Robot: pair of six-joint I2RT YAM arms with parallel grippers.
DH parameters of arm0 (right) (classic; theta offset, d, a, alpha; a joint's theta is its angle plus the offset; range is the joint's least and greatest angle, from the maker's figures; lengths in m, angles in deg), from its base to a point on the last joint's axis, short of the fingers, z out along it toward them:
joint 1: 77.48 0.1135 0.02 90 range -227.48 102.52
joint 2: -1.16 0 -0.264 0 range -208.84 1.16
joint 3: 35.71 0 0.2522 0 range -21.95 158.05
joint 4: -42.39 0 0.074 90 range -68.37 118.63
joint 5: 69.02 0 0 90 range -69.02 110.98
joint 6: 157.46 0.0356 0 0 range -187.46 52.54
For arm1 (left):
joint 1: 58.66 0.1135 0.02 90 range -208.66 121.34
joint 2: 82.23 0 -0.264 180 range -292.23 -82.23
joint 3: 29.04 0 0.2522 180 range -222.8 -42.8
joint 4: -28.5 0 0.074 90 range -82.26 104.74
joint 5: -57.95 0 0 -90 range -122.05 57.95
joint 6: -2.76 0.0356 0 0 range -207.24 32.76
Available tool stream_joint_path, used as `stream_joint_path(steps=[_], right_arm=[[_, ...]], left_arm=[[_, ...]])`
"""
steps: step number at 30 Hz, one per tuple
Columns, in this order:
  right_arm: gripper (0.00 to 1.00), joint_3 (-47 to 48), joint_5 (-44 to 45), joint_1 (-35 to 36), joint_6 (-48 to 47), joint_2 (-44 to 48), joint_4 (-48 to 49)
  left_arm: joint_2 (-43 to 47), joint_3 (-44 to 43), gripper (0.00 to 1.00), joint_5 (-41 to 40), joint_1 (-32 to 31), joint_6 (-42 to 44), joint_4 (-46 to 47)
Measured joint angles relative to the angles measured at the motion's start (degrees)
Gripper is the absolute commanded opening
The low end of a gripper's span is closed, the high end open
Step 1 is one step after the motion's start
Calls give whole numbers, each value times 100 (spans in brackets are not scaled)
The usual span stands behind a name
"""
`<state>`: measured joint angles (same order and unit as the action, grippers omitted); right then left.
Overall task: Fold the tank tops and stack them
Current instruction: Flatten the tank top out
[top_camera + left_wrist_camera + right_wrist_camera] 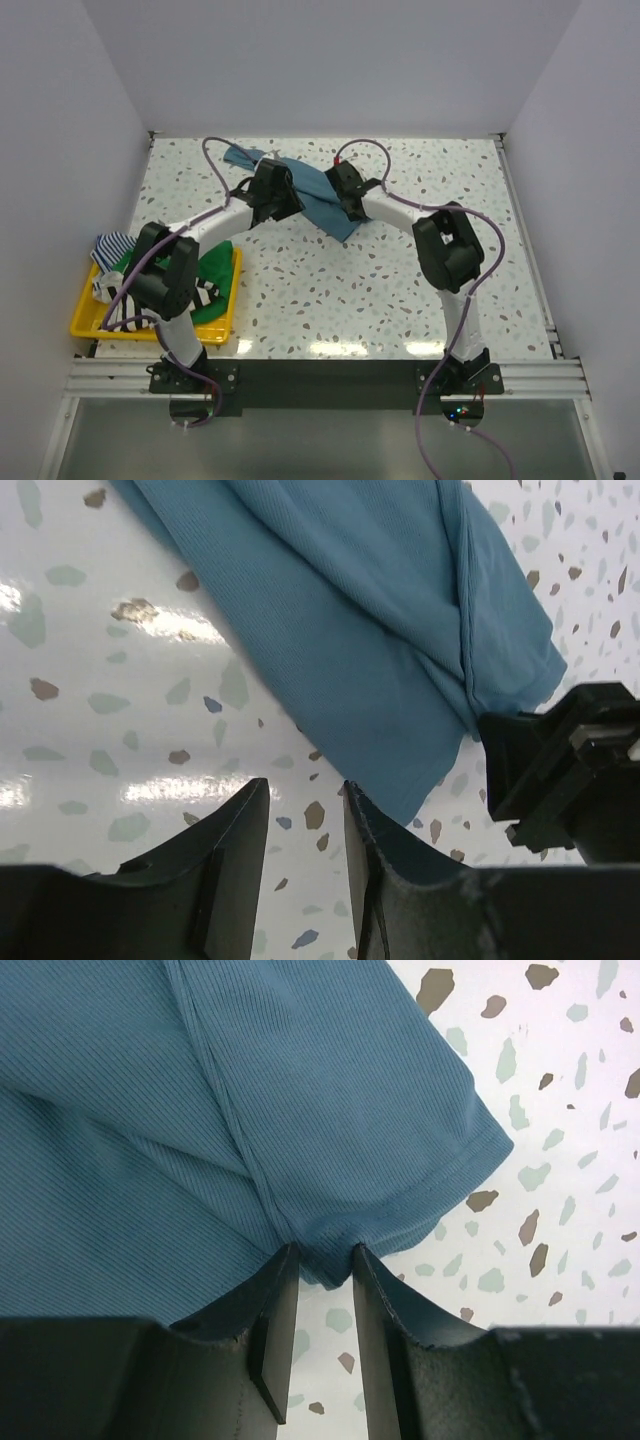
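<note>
Teal-blue tank top (325, 205) lies at the far middle of the tabletop (400, 290), a hem corner pinched in the right tool (322, 1260) (likely to tug it flat for folding), while the left tool (305, 795) hovers just beside its edge, slightly parted and empty.

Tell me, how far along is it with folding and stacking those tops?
Early days: nothing folded or stacked shows yet. In hand: the teal top lies rumpled on the table, with the right pincer pinching its stitched edge and the left pincer beside its edge. Left to do: the green top and striped top sit heaped in the yellow tray.
</note>
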<state>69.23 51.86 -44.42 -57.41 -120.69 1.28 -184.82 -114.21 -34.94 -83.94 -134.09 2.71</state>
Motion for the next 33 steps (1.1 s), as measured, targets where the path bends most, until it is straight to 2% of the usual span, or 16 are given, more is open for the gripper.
stream_joint_path(steps=[5, 11, 15, 21, 33], right_arm=[[29, 26, 7, 0, -37, -140, -4], [31, 125, 136, 4, -48, -184, -166], [36, -120, 160, 17, -46, -4, -173], [38, -411, 170, 44, -76, 420, -160], [43, -411, 111, 68, -511, 389, 227]], left_arm=[[-42, 195, 40, 11, -374, -214, 136], [-249, 291, 41, 164, -678, -463, 369], [-387, 323, 41, 219, -688, -557, 437], [-514, 352, 41, 365, -699, -673, 566], [-868, 352, 42, 444, -911, -1051, 691]])
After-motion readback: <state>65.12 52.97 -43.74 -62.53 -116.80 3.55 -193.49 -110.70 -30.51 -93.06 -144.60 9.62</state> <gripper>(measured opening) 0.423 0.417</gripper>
